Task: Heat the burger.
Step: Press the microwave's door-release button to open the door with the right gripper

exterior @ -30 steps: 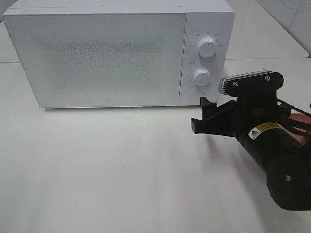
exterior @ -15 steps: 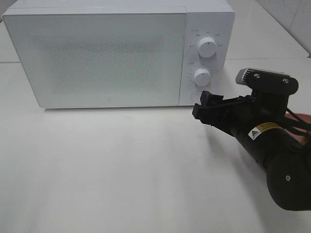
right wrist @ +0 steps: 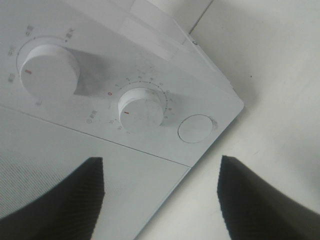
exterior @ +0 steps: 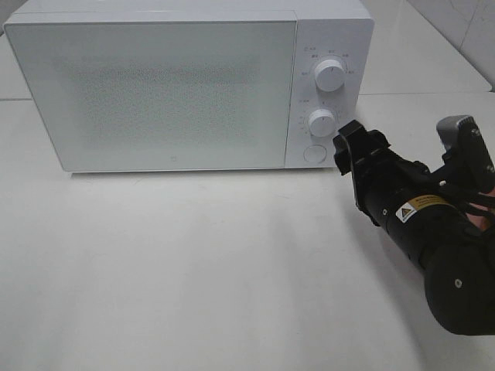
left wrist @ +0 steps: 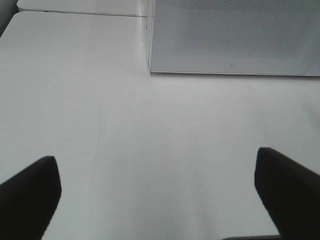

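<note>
Right gripper (exterior: 354, 141) has rolled, fingers spread, empty, mid-right beside the smooth white microwave's (exterior: 170, 93) round lower dial (exterior: 322, 122); left gripper (left wrist: 155, 157) spread wide.

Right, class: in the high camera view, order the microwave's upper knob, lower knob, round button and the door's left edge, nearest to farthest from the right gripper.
1. lower knob and round button, just left of the right gripper: too close to call.
2. upper knob, higher up.
3. door's left edge, far left.

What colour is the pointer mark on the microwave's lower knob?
Red, on the white knob; it shows best in the right wrist view.
</note>
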